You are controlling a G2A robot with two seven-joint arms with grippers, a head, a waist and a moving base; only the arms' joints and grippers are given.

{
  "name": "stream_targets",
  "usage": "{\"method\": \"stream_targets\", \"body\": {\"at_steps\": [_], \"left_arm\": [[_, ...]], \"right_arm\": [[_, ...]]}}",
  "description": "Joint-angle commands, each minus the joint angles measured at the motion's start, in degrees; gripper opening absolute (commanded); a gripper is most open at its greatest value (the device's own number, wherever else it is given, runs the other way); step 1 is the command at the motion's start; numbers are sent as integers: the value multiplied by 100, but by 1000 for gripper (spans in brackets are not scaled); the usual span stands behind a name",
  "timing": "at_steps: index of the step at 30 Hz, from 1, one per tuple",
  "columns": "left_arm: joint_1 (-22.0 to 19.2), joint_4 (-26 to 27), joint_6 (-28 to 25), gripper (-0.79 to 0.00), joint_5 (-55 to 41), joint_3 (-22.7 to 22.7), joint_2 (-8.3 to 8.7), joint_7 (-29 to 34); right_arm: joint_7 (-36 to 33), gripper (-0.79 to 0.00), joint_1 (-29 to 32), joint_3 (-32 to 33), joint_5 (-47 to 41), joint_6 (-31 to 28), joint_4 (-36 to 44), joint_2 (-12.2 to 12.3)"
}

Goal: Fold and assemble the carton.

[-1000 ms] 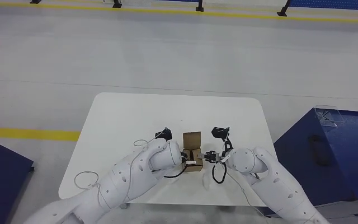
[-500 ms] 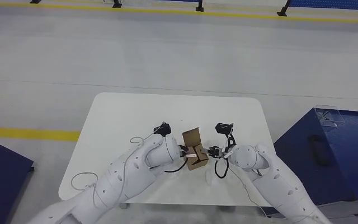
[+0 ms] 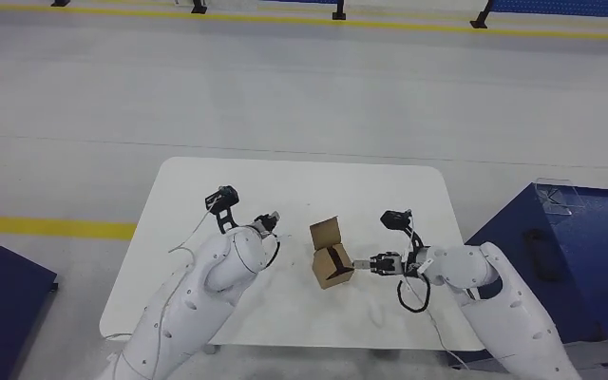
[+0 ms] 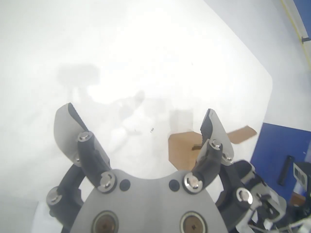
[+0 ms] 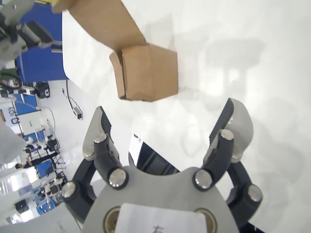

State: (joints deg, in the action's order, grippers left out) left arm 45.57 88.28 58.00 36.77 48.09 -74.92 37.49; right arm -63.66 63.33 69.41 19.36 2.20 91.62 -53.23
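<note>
Tabletop [image 3: 209, 195] carton [image 3: 333, 267], lid flap [image 3: 326, 232] open upward

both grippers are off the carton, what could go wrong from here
1. The carton stands loose on the table. The right gripper and left gripper are both open and apart from it, so a one-sided push would likely slide or tip it.
2. Its lid flap stands open and a side flap looks slightly ajar at the seam; closing the lid could catch and crease it.
</note>
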Motion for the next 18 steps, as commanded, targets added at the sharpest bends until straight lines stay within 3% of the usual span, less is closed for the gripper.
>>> {"method": "stream_targets", "body": {"at_steps": [1,10,18], "left_arm": [[-216,-296,0,0,113,-135,-136,201],[-1235,-1508,-75,0,-19,-977,-778,777],[-1543,-1928,-588,0,-132,-1271,-1019,813]], "right_arm": [[-15,0,107,-16,256,-65,26,23],[298,0,80,-617,1001,250,-101,-72],[509,0,-193,-739,1015,546,-380,-160]]}}
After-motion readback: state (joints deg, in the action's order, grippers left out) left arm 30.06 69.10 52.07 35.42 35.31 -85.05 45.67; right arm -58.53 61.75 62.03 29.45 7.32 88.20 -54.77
